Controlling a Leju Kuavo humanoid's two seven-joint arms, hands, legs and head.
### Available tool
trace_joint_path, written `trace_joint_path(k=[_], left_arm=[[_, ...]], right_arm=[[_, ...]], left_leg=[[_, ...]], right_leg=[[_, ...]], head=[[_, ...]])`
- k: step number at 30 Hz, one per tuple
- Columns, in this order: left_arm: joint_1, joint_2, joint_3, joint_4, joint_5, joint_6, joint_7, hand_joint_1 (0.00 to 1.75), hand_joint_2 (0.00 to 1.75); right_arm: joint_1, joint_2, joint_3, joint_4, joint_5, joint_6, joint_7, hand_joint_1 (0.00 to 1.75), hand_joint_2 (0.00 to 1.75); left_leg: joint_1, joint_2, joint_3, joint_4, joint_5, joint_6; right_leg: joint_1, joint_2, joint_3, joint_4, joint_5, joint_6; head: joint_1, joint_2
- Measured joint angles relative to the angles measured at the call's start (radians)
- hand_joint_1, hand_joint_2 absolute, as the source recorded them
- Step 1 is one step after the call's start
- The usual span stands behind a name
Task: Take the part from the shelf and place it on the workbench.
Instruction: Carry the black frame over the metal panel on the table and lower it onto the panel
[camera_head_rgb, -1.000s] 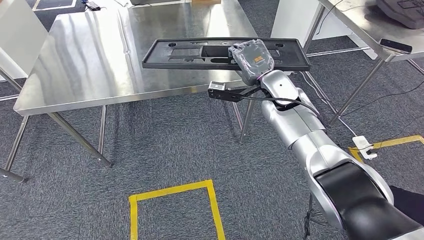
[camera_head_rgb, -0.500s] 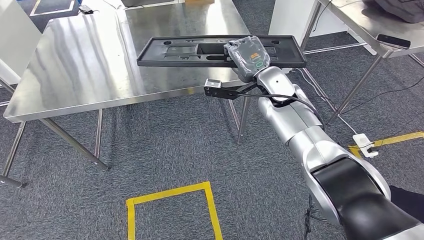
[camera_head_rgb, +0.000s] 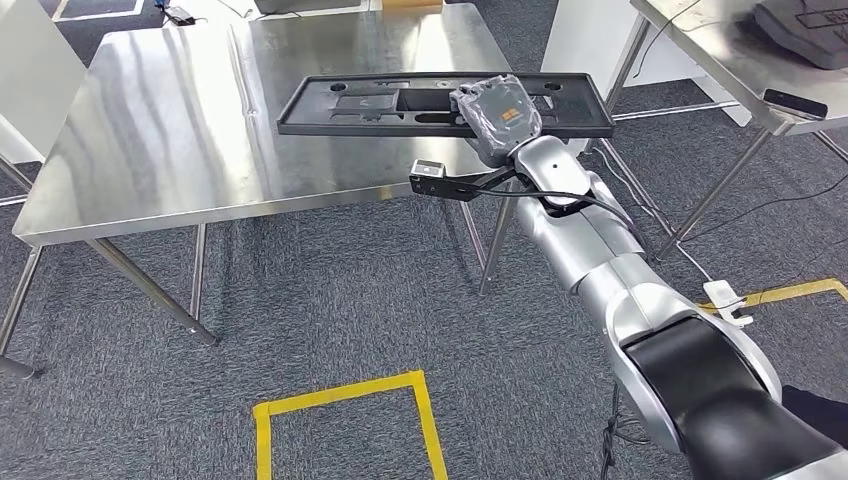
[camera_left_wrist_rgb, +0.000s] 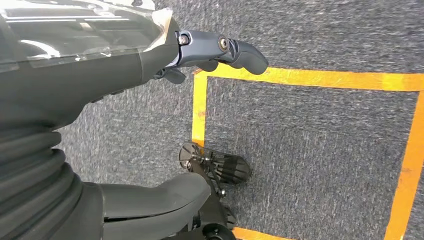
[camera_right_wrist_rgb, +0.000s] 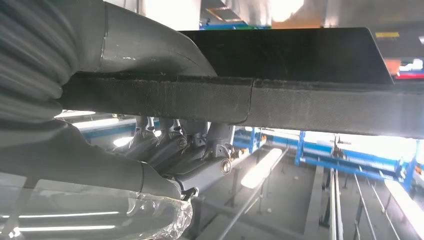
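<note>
The part (camera_head_rgb: 400, 105) is a long, flat black plastic panel with cut-outs. My right hand (camera_head_rgb: 500, 118), under a grey cover, grips it near its right half and holds it level over the near right portion of the steel workbench (camera_head_rgb: 180, 130). Whether the part touches the tabletop I cannot tell. In the right wrist view the part's dark edge (camera_right_wrist_rgb: 300, 95) runs across the picture, with the fingers (camera_right_wrist_rgb: 170, 150) curled under it. My left hand (camera_left_wrist_rgb: 125, 75) hangs over the carpet, its fingers (camera_left_wrist_rgb: 235, 50) apart and holding nothing.
A second steel table (camera_head_rgb: 720, 50) stands at the right with a dark bag (camera_head_rgb: 810, 20) and a small black device (camera_head_rgb: 795, 103) on it. Yellow tape (camera_head_rgb: 345, 400) marks a square on the grey carpet. A white power strip (camera_head_rgb: 725, 298) and cables lie right of my arm.
The whole view has shifted slightly, so the camera moved. My right hand still holds the part over the workbench, at nearly the same place.
</note>
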Motion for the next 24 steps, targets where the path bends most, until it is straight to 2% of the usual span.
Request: trace_joint_path(k=[1, 3, 4, 5, 7, 9, 10, 12, 14, 15, 16, 17, 19, 20, 21, 22, 24], left_arm=[[0.001, -0.001, -0.002, 0.000, -0.002, 0.000, 0.002, 0.00, 1.75], [0.001, -0.003, -0.009, 0.000, -0.005, 0.000, 0.005, 0.00, 1.75], [0.001, -0.003, -0.011, 0.000, -0.005, 0.000, 0.006, 0.00, 1.75], [0.000, -0.003, -0.013, 0.000, -0.006, 0.000, 0.006, 0.00, 1.75], [-0.002, -0.003, -0.015, 0.000, -0.006, 0.000, 0.008, 0.00, 1.75], [-0.002, -0.003, -0.016, 0.000, -0.006, -0.001, 0.009, 0.00, 1.75], [-0.003, -0.003, -0.016, 0.000, -0.006, -0.002, 0.008, 0.00, 1.75], [-0.003, -0.003, -0.017, 0.001, -0.006, -0.006, 0.007, 0.00, 1.75], [-0.001, -0.002, -0.018, 0.001, -0.006, -0.006, 0.007, 0.00, 1.75], [0.000, -0.002, -0.018, 0.001, -0.006, -0.006, 0.007, 0.00, 1.75], [0.001, -0.002, -0.019, 0.001, -0.006, -0.007, 0.007, 0.00, 1.75], [0.001, -0.001, -0.020, 0.001, -0.006, -0.007, 0.007, 0.00, 1.75], [0.003, 0.001, -0.021, 0.001, -0.006, -0.007, 0.007, 0.00, 1.75], [0.003, 0.002, -0.021, 0.001, -0.006, -0.008, 0.007, 0.00, 1.75], [0.003, 0.003, -0.021, 0.001, -0.006, -0.009, 0.008, 0.00, 1.75], [0.002, 0.003, -0.022, 0.001, -0.006, -0.010, 0.008, 0.00, 1.75], [0.002, 0.003, -0.022, 0.001, -0.006, -0.011, 0.008, 0.00, 1.75]], right_arm=[[0.004, -0.003, 0.000, 0.001, 0.002, 0.000, 0.001, 1.75, 1.75], [0.009, -0.008, 0.000, 0.001, 0.006, 0.001, 0.001, 1.75, 1.75], [0.009, -0.010, 0.000, 0.001, 0.007, 0.002, 0.002, 1.75, 1.75], [0.009, -0.011, 0.000, 0.000, 0.008, 0.003, 0.002, 1.75, 1.75], [0.012, -0.013, 0.000, -0.003, 0.009, 0.006, 0.004, 1.75, 1.75], [0.016, -0.017, 0.000, -0.009, 0.010, 0.009, 0.005, 1.75, 1.75], [0.016, -0.019, -0.001, -0.013, 0.010, 0.010, 0.006, 1.75, 1.75], [0.017, -0.020, -0.001, -0.019, 0.010, 0.013, 0.007, 1.75, 1.75], [0.022, -0.021, 0.000, -0.020, 0.010, 0.016, 0.007, 1.75, 1.75], [0.026, -0.021, 0.000, -0.020, 0.010, 0.017, 0.007, 1.75, 1.75], [0.029, -0.021, 0.000, -0.020, 0.010, 0.017, 0.007, 1.75, 1.75], [0.031, -0.021, 0.000, -0.020, 0.010, 0.017, 0.007, 1.75, 1.75], [0.032, -0.021, 0.000, -0.020, 0.010, 0.018, 0.008, 1.75, 1.75], [0.031, -0.021, 0.000, -0.021, 0.010, 0.018, 0.008, 1.75, 1.75], [0.030, -0.022, 0.000, -0.022, 0.010, 0.019, 0.008, 1.75, 1.75], [0.029, -0.022, 0.000, -0.024, 0.010, 0.020, 0.008, 1.75, 1.75], [0.027, -0.024, 0.000, -0.028, 0.011, 0.025, 0.008, 1.75, 1.75]], left_leg=[[0.000, -0.001, 0.008, 0.001, -0.006, -0.002], [0.000, -0.002, 0.026, 0.002, -0.023, -0.010], [-0.001, -0.002, 0.034, 0.003, -0.032, -0.015], [-0.003, 0.000, 0.037, 0.004, -0.040, -0.021], [-0.006, 0.003, 0.041, 0.007, -0.049, -0.030], [-0.005, 0.004, 0.033, 0.031, -0.051, -0.038], [-0.003, 0.004, 0.014, 0.066, -0.051, -0.043], [0.003, 0.004, -0.063, 0.185, -0.070, -0.055], [0.010, 0.004, -0.148, 0.285, -0.114, -0.067], [0.013, 0.005, -0.172, 0.293, -0.124, -0.069], [0.015, 0.005, -0.180, 0.271, -0.114, -0.070], [0.016, 0.005, -0.171, 0.218, -0.079, -0.068], [0.014, 0.004, -0.134, 0.083, 0.028, -0.060], [0.012, 0.004, -0.119, 0.037, 0.064, -0.054], [0.008, 0.004, -0.109, 0.012, 0.083, -0.048], [0.005, 0.004, -0.103, 0.006, 0.081, -0.042], [0.001, 0.004, -0.082, -0.004, 0.074, -0.027]], right_leg=[[-0.001, 0.000, 0.004, -0.032, 0.023, 0.010], [-0.003, -0.007, 0.053, -0.175, 0.099, 0.022], [-0.002, -0.011, 0.075, -0.237, 0.121, 0.015], [0.000, -0.014, 0.093, -0.277, 0.134, 0.003], [0.003, -0.014, 0.104, -0.293, 0.128, -0.026], [-0.005, -0.010, 0.119, -0.294, 0.125, -0.042], [-0.008, -0.009, 0.128, -0.293, 0.121, -0.049], [-0.010, -0.007, 0.146, -0.294, 0.106, -0.059], [-0.010, -0.004, 0.164, -0.294, 0.089, -0.061], [-0.011, -0.002, 0.176, -0.294, 0.079, -0.060], [-0.011, -0.001, 0.189, -0.294, 0.068, -0.058], [-0.012, -0.001, 0.204, -0.294, 0.057, -0.055], [-0.012, 0.000, 0.229, -0.296, 0.035, -0.047], [-0.010, 0.001, 0.238, -0.298, 0.026, -0.041], [-0.008, 0.003, 0.246, -0.300, 0.021, -0.033], [-0.005, 0.004, 0.255, -0.301, 0.019, -0.026], [-0.003, 0.003, 0.253, -0.286, 0.020, -0.015]], head=[[0.000, 0.000], [0.000, 0.000], [0.000, 0.000], [0.000, 0.000], [-0.002, 0.000], [-0.002, 0.000], [-0.003, 0.000], [-0.004, 0.000], [-0.004, 0.000], [-0.004, 0.000], [-0.004, 0.000], [-0.004, 0.000], [-0.004, 0.000], [-0.004, 0.000], [-0.004, 0.000], [-0.004, 0.000], [-0.004, 0.000]])
